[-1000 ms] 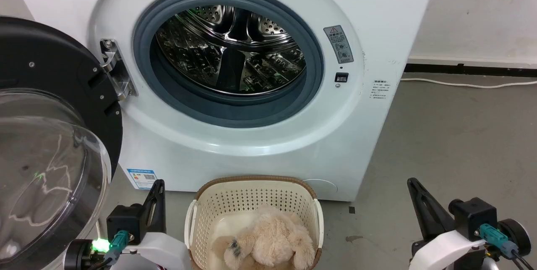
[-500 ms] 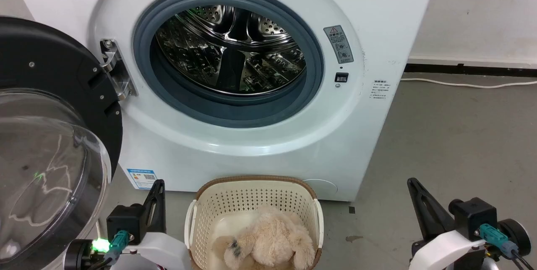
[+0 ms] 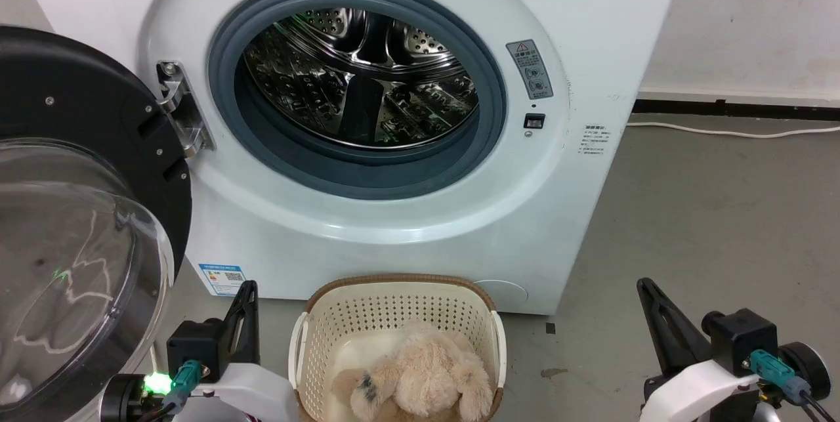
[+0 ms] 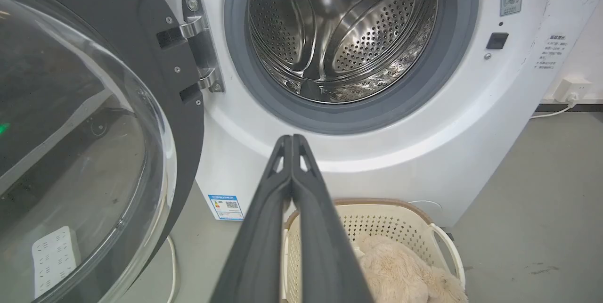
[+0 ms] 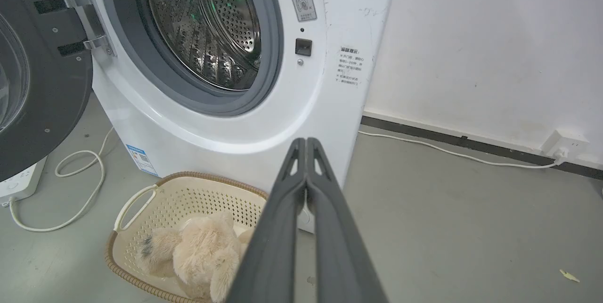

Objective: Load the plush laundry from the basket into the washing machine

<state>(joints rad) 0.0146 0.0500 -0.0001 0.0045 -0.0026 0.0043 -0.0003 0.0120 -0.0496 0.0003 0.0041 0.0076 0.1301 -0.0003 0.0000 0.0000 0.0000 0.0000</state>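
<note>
Plush laundry point(image 3: 420, 376) lies in the basket point(image 3: 394, 279) before the washing machine point(image 3: 577, 48), door point(image 3: 65, 100) open. Fingers of left gripper point(image 4: 292, 138) and right gripper point(image 5: 306, 140) are pressed together.

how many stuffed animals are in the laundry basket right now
1. A fluffy cream-beige stuffed animal lies in the laundry basket, which stands on the floor before the open washing machine. Something small could be hidden beneath it.

White cable point(image 5: 447, 152): is running along the black baseboard point(image 5: 414, 132) into a wall socket point(image 5: 563, 145).
Power strip point(image 5: 20, 183): is lying on the grey floor point(image 5: 447, 227), its cord point(image 5: 96, 190) looping beside it.
</note>
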